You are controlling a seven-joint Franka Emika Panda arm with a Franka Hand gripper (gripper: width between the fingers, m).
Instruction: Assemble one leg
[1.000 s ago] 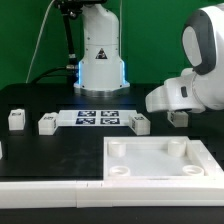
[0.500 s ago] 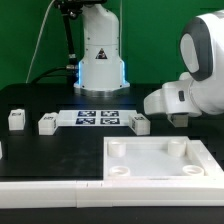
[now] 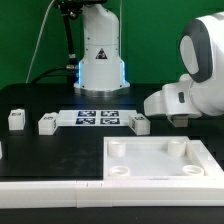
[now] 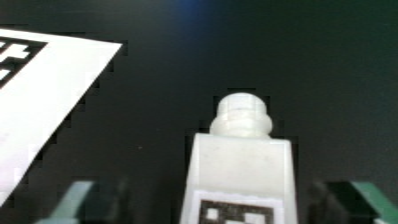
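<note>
In the wrist view a leg (image 4: 238, 165) lies on the black table, a white block with a round peg at one end and a black-and-white tag on its face. My gripper (image 4: 214, 198) is open and straddles it. One fingertip (image 4: 71, 200) and the other (image 4: 354, 197) stand apart from its sides with dark gaps between. In the exterior view my gripper (image 3: 178, 116) is low at the right, mostly hidden behind the arm's white wrist. Four more legs lie there.
The marker board (image 3: 98, 117) lies at mid table; its corner shows in the wrist view (image 4: 45, 90), beside the leg. The large white panel (image 3: 160, 160) with corner sockets lies in front. The robot base (image 3: 100, 55) stands behind.
The arm's wrist has shifted slightly downward in the exterior view. The legs and the panel have not moved.
</note>
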